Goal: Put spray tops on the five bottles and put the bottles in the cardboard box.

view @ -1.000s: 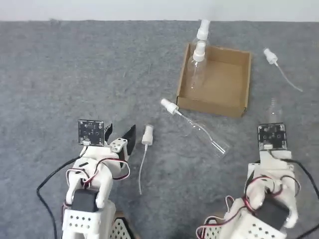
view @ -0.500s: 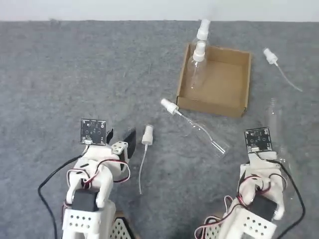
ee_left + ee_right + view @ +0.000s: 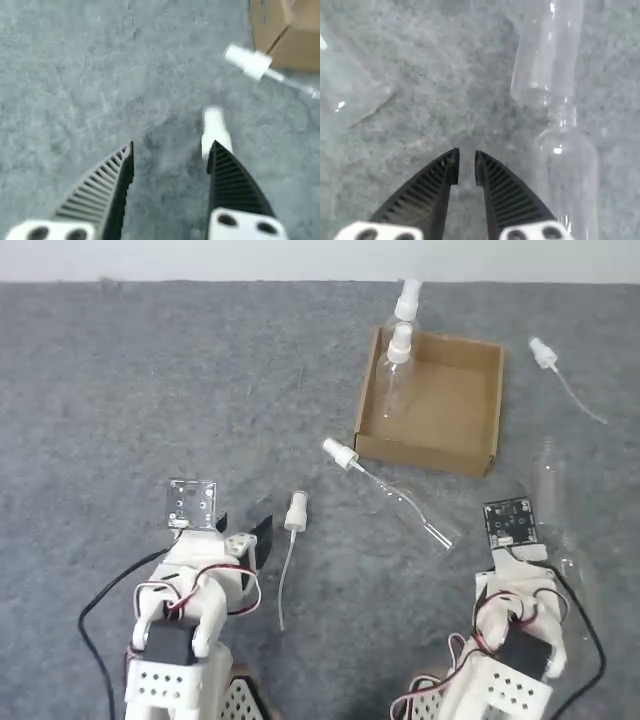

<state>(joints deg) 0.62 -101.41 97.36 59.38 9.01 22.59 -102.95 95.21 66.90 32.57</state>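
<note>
Since the earlier frames, the right arm has edged left and the left arm has drawn back slightly toward the near edge. The left pincer (image 3: 172,147) stands open, but the loose spray top (image 3: 215,127) lies at the tip of its right-hand jaw rather than in the gap, so closing now would likely flick it away. The right pincer (image 3: 466,152) is all but closed on nothing. Two uncapped bottles (image 3: 565,162) sit just right of it; being round, they would roll if nudged. A bottle (image 3: 395,498) with its spray top not seated lies between the arms and the cardboard box (image 3: 425,452), obstructing a direct carry. Two bottles are boxed. Open room lies left of the box.
</note>
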